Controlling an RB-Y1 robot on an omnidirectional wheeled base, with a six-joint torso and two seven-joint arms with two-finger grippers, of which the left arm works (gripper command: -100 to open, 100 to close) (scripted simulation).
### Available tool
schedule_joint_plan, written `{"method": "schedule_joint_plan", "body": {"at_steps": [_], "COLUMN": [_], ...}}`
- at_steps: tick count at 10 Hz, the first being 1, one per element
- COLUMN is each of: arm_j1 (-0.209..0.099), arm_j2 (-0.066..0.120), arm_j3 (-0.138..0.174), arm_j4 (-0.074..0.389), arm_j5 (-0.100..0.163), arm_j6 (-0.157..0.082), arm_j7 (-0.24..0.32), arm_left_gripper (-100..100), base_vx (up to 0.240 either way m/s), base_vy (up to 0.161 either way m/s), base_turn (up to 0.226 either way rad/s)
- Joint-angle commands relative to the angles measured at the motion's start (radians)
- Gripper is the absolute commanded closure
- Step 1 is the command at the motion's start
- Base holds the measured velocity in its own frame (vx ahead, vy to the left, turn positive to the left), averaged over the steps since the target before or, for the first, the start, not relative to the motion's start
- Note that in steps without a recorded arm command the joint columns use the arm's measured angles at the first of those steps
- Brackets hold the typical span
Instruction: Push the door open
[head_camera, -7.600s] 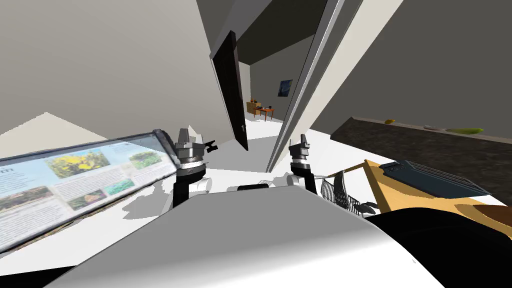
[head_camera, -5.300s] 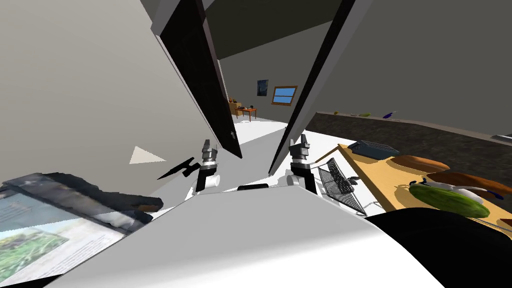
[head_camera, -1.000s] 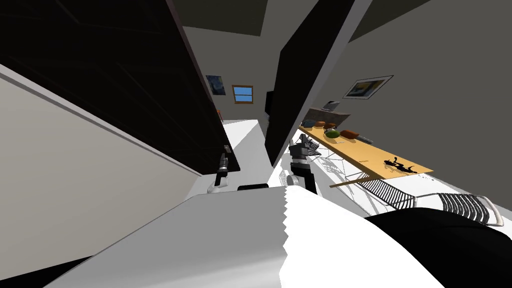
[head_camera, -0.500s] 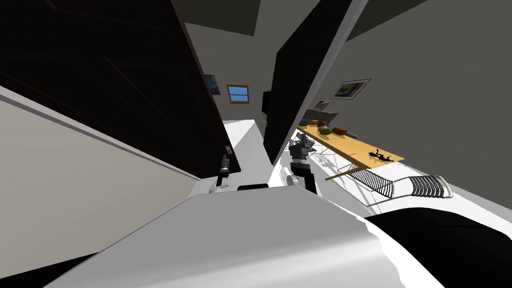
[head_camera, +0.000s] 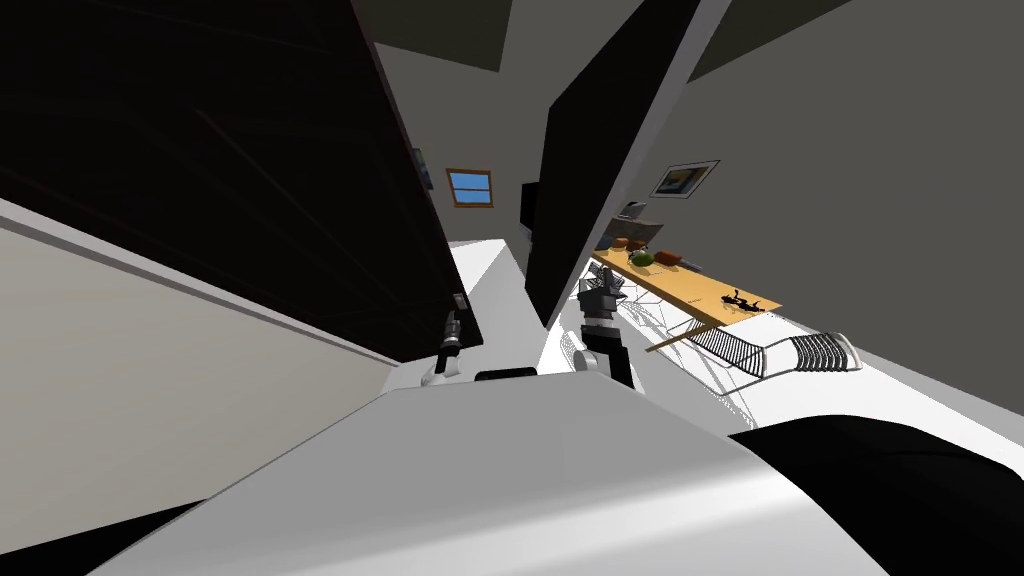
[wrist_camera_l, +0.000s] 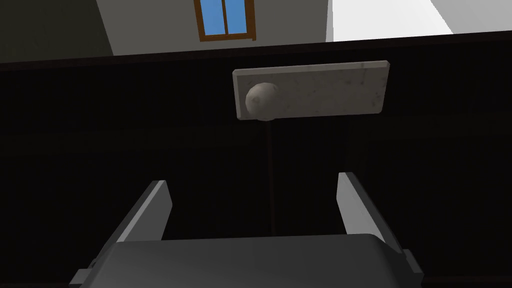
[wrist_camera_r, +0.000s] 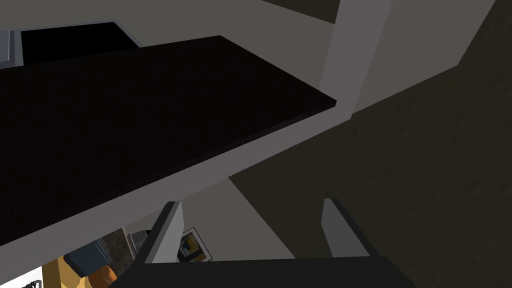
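Facing a dark door (wrist_camera_l: 125, 150) with a round knob (wrist_camera_l: 261, 101), left hand (wrist_camera_l: 254, 179) spread apart — right hand (wrist_camera_r: 251, 201) likewise; tan surface (head_camera: 700, 290) beyond, its items indistinct.

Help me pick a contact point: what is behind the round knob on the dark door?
A pale rectangular plate sits behind the knob, flat on the dark door. The knob hides its own mounting.

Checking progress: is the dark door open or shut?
Open: the door stands swung aside, with floor and a window visible past its edge.
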Motion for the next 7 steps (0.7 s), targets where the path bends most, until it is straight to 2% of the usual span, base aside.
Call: {"method": "schedule_joint_plan", "body": {"at_steps": [1, 7], "arm_j1": [0.001, 0.006], "arm_j2": [0.005, 0.006], "arm_j3": [0.002, 0.011], "arm_j4": [0.002, 0.013], "arm_j5": [0.001, 0.007], "arm_j6": [-0.003, -0.019], "arm_j7": [0.0, 0.0], "arm_left_gripper": [-100, -100], "base_vx": [0.107, 0.206], "base_vy": [0.039, 0.038], "base_turn": [-0.02, -0.029]}}
